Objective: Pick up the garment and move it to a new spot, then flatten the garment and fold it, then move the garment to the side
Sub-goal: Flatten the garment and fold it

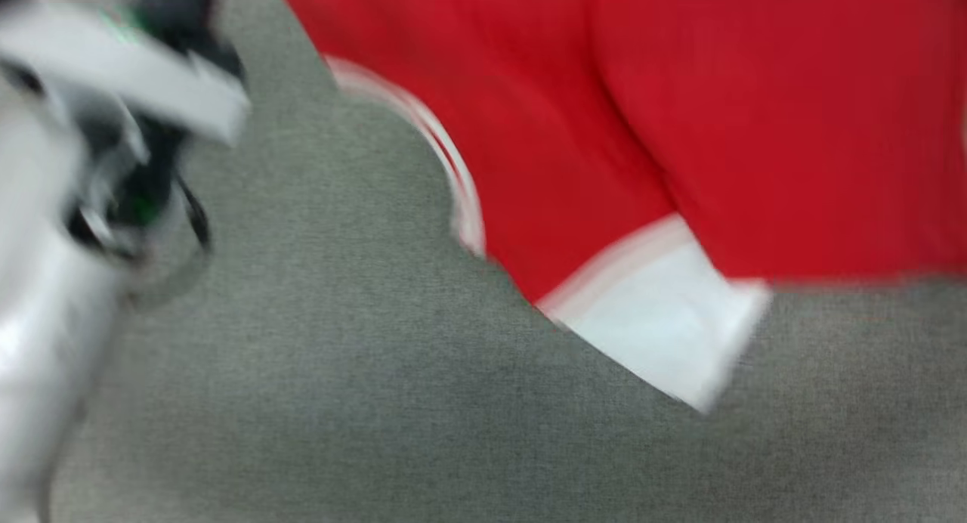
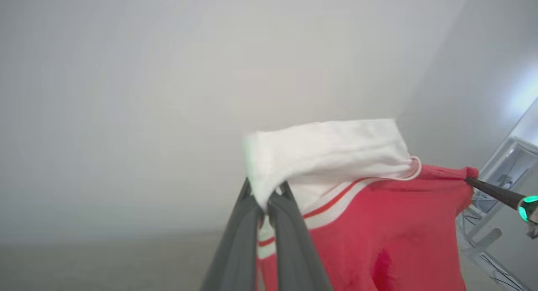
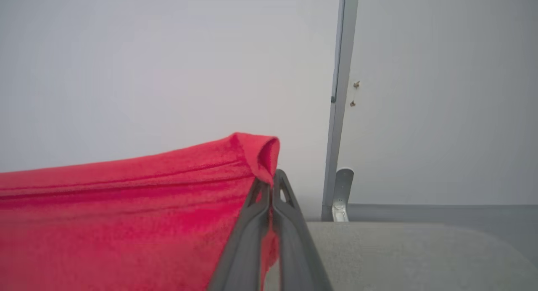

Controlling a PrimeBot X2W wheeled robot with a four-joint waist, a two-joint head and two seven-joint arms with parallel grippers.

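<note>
The garment (image 1: 680, 130) is a red shirt hanging above the grey table (image 1: 340, 402), with a white sleeve (image 1: 665, 326) drooping at its lower edge. In the left wrist view my left gripper (image 2: 265, 198) is shut on the white sleeve (image 2: 328, 152), where it meets the striped trim. The red body (image 2: 378, 240) stretches away to my right gripper (image 2: 468, 181), which pinches the far corner. My right gripper (image 3: 271, 186) also appears in the right wrist view, shut on a rolled red edge of the garment (image 3: 126, 219). The head view is blurred and the lettering is hidden.
My pale left forearm (image 1: 45, 319) blurs down the head view's left edge. A plain pale wall stands behind, with a vertical post (image 3: 340, 93). A metal frame (image 2: 500, 173) lies beyond the right gripper. The padded grey table (image 3: 399, 249) extends below.
</note>
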